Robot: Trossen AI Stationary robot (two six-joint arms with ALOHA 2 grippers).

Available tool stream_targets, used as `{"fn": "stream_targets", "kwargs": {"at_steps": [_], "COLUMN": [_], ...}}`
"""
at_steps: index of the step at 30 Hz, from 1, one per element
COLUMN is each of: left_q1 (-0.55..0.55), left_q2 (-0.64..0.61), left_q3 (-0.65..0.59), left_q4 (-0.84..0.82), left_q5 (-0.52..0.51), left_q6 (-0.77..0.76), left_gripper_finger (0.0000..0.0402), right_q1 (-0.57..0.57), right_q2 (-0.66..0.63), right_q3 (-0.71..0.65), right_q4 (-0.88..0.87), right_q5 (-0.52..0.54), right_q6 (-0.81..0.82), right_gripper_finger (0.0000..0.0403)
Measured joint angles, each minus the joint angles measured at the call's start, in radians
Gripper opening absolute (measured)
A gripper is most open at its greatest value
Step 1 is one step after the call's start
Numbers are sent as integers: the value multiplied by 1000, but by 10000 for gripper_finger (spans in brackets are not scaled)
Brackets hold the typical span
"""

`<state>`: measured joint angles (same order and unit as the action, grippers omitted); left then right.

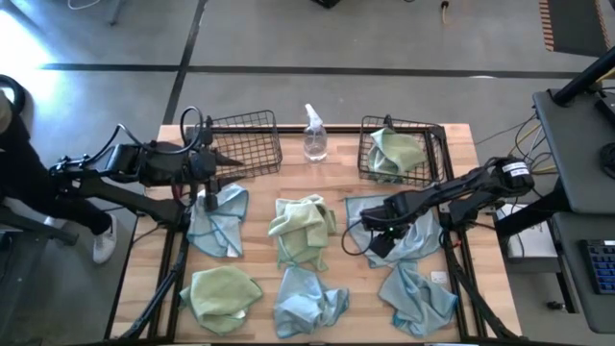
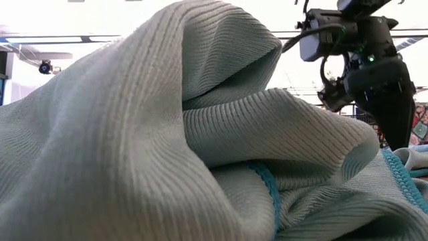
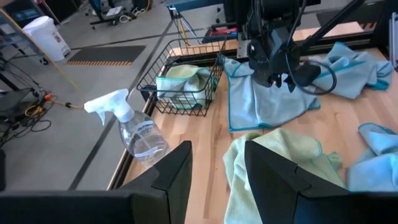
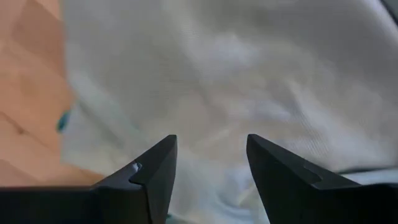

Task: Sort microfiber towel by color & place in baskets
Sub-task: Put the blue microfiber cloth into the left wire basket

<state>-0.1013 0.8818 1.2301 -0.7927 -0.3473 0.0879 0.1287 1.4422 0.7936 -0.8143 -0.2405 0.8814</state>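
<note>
While its fingers stood apart over pale fabric with nothing between them, the right gripper (image 1: 368, 234) hovered low above the light blue towel (image 1: 415, 231) on the table's right side, just in front of the right basket (image 1: 434, 135); whether the tips touched cloth, cannot tell. Left gripper (image 1: 209, 161) sat by the left basket (image 1: 246, 142), fingers (image 3: 175, 179) parted with a narrow gap, holding nothing, above the edge of another blue towel (image 1: 219, 223). Progress looked early: one yellow-green towel (image 1: 396, 152) lay in the right basket, left basket appeared empty. Left on the wooden table (image 1: 461, 139): yellow-green towel at centre (image 1: 306, 225), yellow-green towel front left (image 1: 221, 293), blue towel front centre (image 1: 306, 300), blue towel front right (image 1: 417, 296), plus the two under the grippers. So four blue and two green remained, judging from the top view. Clear spray bottle (image 1: 314, 136) stood between the baskets, near any crossing path. Low camera was mostly blocked by a blue towel's folds (image 2: 167, 147). Person's dark trouser leg showed at far left, off the table.
</note>
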Motion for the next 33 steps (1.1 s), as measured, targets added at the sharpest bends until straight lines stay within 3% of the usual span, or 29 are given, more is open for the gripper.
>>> {"fn": "stream_targets", "kwargs": {"at_steps": [19, 33], "left_q1": [0, 0], "left_q2": [0, 1], "left_q3": [0, 0], "left_q4": [25, 25], "left_q5": [0, 0], "left_q6": [0, 4], "left_gripper_finger": [133, 132], "right_q1": [-2, -2], "right_q2": [-3, -1], "right_q3": [-119, -114], "right_q4": [104, 149], "right_q5": [38, 58], "right_q6": [105, 127], "right_gripper_finger": [185, 89]}}
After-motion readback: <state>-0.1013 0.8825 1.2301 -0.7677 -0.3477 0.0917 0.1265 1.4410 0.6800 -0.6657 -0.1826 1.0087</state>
